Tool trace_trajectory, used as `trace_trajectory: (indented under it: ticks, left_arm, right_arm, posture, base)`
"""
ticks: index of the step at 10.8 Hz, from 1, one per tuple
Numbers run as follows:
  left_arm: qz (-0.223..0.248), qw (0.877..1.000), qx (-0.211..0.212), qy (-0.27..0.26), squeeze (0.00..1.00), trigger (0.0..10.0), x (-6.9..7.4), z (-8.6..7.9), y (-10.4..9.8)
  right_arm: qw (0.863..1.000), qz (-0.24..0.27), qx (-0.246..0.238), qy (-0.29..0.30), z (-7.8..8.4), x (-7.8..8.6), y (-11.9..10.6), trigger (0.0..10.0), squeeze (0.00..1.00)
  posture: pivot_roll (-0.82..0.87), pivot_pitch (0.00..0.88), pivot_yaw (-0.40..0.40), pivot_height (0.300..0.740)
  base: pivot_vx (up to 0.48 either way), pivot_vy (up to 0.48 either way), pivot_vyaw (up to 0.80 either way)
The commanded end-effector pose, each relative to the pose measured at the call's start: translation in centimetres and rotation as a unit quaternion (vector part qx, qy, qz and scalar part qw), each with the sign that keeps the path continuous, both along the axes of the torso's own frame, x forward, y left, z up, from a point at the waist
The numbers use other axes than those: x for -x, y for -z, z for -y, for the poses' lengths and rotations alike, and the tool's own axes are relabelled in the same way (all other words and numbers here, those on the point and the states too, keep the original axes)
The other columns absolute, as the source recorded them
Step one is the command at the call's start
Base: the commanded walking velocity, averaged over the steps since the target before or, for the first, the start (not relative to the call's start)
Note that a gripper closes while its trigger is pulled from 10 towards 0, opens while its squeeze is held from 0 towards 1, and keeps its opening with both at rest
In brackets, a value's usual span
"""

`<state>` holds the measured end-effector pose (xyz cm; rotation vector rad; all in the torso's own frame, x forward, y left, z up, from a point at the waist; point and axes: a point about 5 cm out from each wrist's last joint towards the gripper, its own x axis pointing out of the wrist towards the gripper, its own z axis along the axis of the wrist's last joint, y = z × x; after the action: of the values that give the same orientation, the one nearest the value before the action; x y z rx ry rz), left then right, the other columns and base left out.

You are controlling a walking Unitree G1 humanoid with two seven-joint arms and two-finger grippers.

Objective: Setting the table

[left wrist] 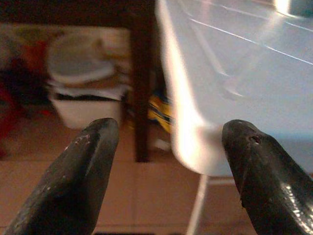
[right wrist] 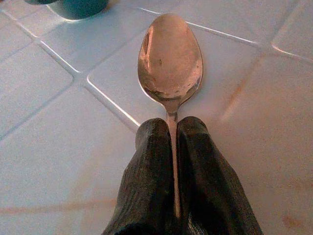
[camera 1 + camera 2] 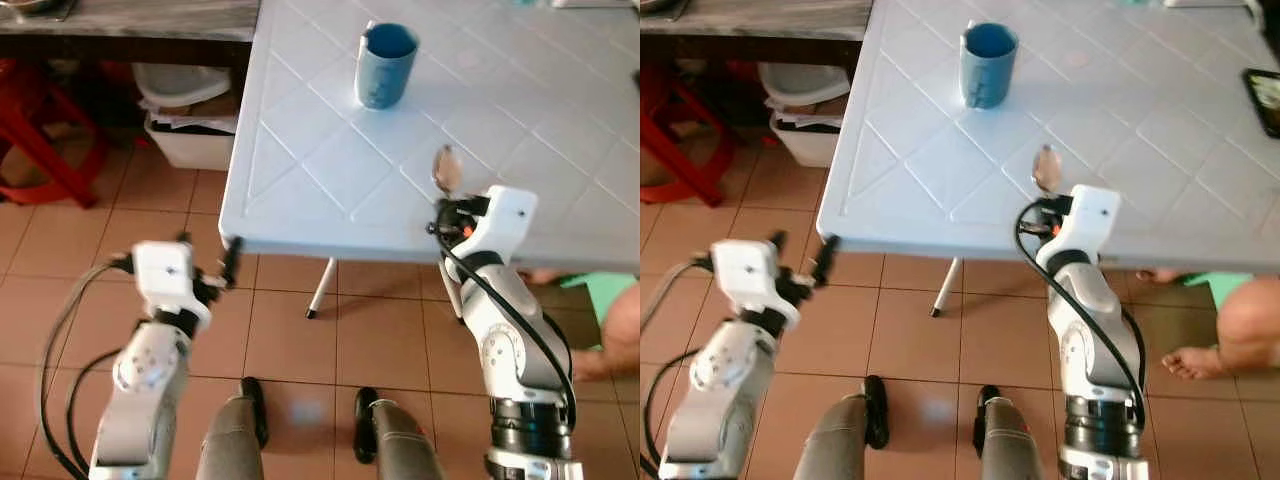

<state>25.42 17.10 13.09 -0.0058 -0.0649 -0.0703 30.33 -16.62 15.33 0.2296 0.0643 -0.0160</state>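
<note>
You stand on a brown tiled floor [image 3: 290, 330] facing a pale blue plastic worktop [image 3: 330, 190] moulded in a diamond grid, with a red stool [image 3: 40, 140] and a white bin [image 3: 190, 135] under a wooden bench off to your left.

Your left claw [image 3: 228, 266] hangs below and just outside the worktop's near left corner, its two black fingers [image 1: 73, 181] spread wide and holding nothing.

Further along, a blue mug [image 3: 385, 65] stands upright on the worktop, well back from the near edge; that piece looks already set.

Your right claw [image 3: 447, 208] sits at the near edge, fingers pressed together on the handle of a metal spoon [image 2: 170, 61]. The bowl points forward over the surface towards the mug; you cannot tell whether it touches the worktop.

At the far right, a dark phone-like object [image 3: 1265, 100] lies at the worktop's edge, and a person's foot [image 3: 1200, 362] rests on the floor.

By my reading, the mug is placed, the spoon is not yet released, and any other settings are still to come.
</note>
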Motion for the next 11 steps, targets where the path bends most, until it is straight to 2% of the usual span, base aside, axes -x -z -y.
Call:
trace_trajectory:
  ticks: [1, 6, 9, 11]
  left_arm:
    - [0.001, 0.999, -0.015, -0.036, 0.00, 10.0, 0.1, -1.3, 0.2]
    - [0.007, 0.999, -0.016, -0.047, 0.00, 10.0, -0.2, -1.2, 0.2]
    - [0.011, 0.998, -0.018, -0.060, 0.00, 10.0, -0.6, -1.4, 0.2]
    - [0.010, 0.998, -0.017, -0.068, 0.00, 10.0, -1.1, -1.7, 0.2]
  right_arm:
    - [1.000, 0.001, 0.002, 0.007, 0.0, 0.3, 0.1, 10.0, 0.00]
    - [0.997, 0.046, 0.048, 0.031, 1.3, -0.6, -1.4, 10.0, 0.00]
    - [0.993, 0.094, 0.071, 0.008, 0.8, -1.9, -3.5, 10.0, 0.00]
    - [0.993, 0.095, 0.072, -0.004, 0.4, -1.9, -3.3, 10.0, 0.00]
  posture:
    - [-0.03, 0.274, -0.016, 0.740]
    - [-0.03, 0.269, -0.014, 0.740]
    - [-0.04, 0.251, -0.016, 0.740]
    - [-0.04, 0.248, -0.015, 0.740]
  base:
    - [0.285, 0.386, 0.00]
    - [0.347, 0.332, 0.00]
    - [0.354, 0.325, 0.00]
    - [0.163, 0.388, 0.00]
